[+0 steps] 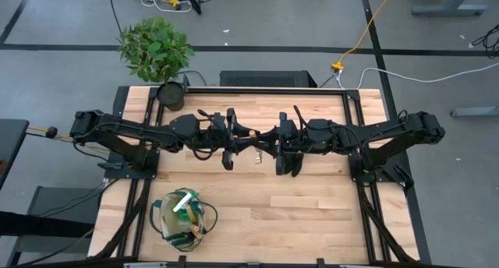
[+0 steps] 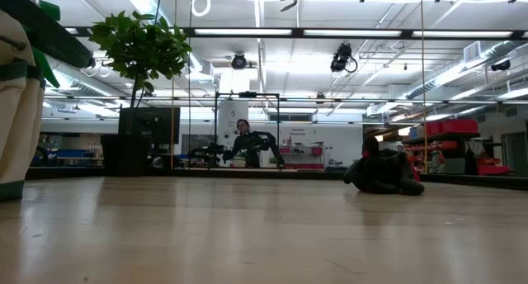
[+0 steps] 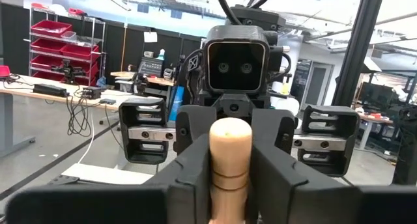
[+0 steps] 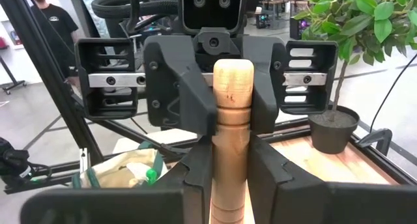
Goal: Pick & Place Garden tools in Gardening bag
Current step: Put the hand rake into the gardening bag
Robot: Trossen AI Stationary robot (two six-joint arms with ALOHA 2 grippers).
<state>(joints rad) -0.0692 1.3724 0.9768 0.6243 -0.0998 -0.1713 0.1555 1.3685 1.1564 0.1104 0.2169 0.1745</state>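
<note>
Both arms meet above the middle of the table (image 1: 312,198), well apart from the gardening bag (image 1: 181,219), which stands near the front edge. The left tool (image 3: 229,178) is clamped on a wooden handle (image 3: 229,146). The right tool (image 4: 232,178) is clamped on a wooden handle (image 4: 232,113) too. The plant (image 1: 155,48) is on the table's back left corner.

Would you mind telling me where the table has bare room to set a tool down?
The near right, beside the gardening bag, is bare wood. It is crowded mid-table, where the left gripper and right gripper meet, and by the plant pot.
</note>
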